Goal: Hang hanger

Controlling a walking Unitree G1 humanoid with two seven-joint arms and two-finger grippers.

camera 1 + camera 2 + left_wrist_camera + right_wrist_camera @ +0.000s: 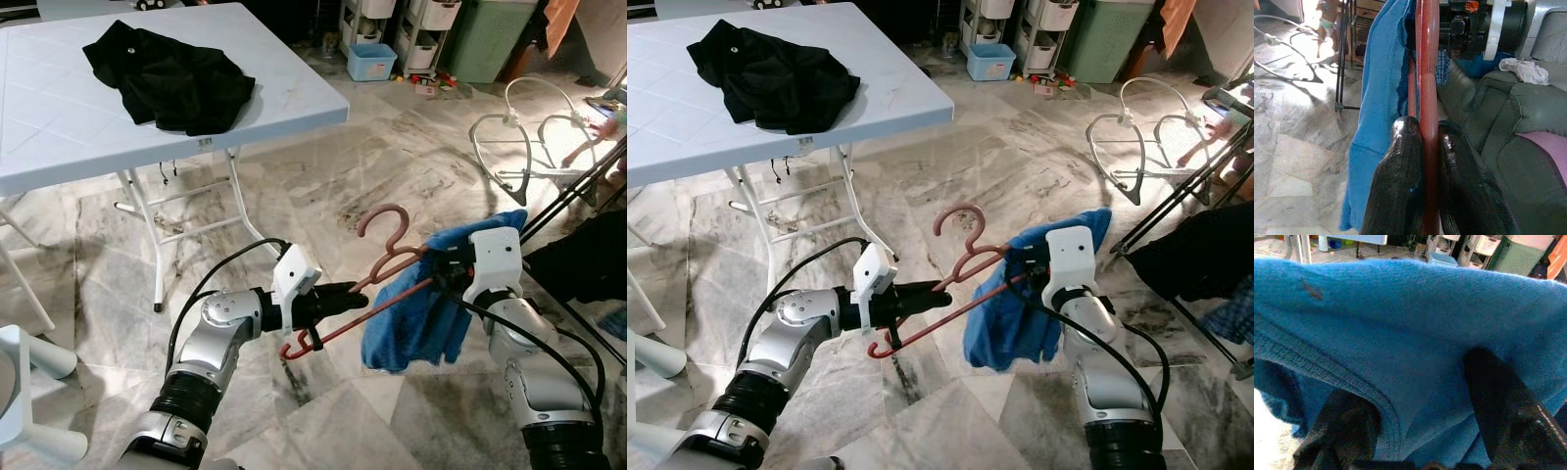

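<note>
Back of room: light blue plastic bin (pixel 372 61) on the floor, contents not clear; white shelf unit w/ white drawers (pixel 423 27) behind it, green ribbed laundry basket (pixel 490 37) beside that, insides hidden.

Reddish-pink plastic hanger (pixel 377 284) is held in mid-air over the marble tile floor (pixel 323 186), between the two arms, in front of the robot. Long axis runs diagonally: low end w/ small hooked tip nr the left arm, rising toward the right arm. Curved hook points up and away from the robot, open side facing robot's left. Blue knit garment (pixel 426 313) hangs off the hanger's right end, drooping down.

Left gripper (pixel 355 297): black fingers clenched on the hanger's upper shoulder bar, nr its left-of-middle part; left wrist view shows the red bar pinched tight between the two fingers (pixel 1400 191), running straight away from them toward the other arm. Right gripper (pixel 443 266): at the hanger's upper right end, where the blue cloth drapes; right wrist view shows its fingers (pixel 1498 406) spread apart w/ blue fabric lying across and between them. Can't tell if it actually grips bar or cloth.

White folding plastic table (pixel 59 127) stands well apart, far left, w/ a crumpled black garment (pixel 171 78) on top. Black metal rack legs (pixel 573 201) at far right.
</note>
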